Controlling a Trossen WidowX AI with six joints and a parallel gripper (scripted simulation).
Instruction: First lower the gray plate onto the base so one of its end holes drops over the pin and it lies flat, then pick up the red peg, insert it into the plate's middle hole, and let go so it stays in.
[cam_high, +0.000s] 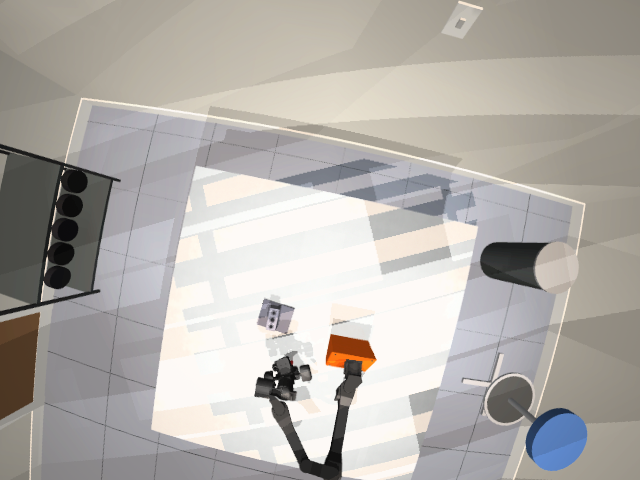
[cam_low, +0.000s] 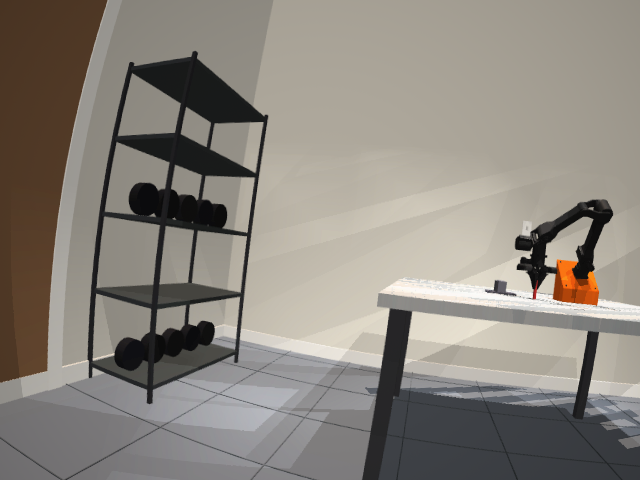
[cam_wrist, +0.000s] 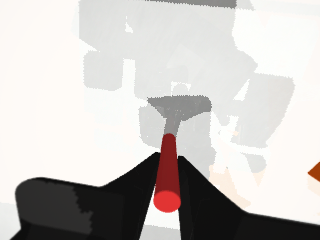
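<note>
The red peg is upright, its lower end at or very near the white table top. My gripper points down and is shut on the peg, with one black finger on each side of it. The gray plate shows its row of three dark holes and appears to lie flat on the raised part of the purple-gray base. The pin is too small to make out. Plate and base are out of the wrist view, beyond its top edge.
The orange block stands on the table beside the gripper, and is the arm's mount; its corner shows at the right edge of the wrist view. A black shelf rack with dumbbells stands on the floor away from the table.
</note>
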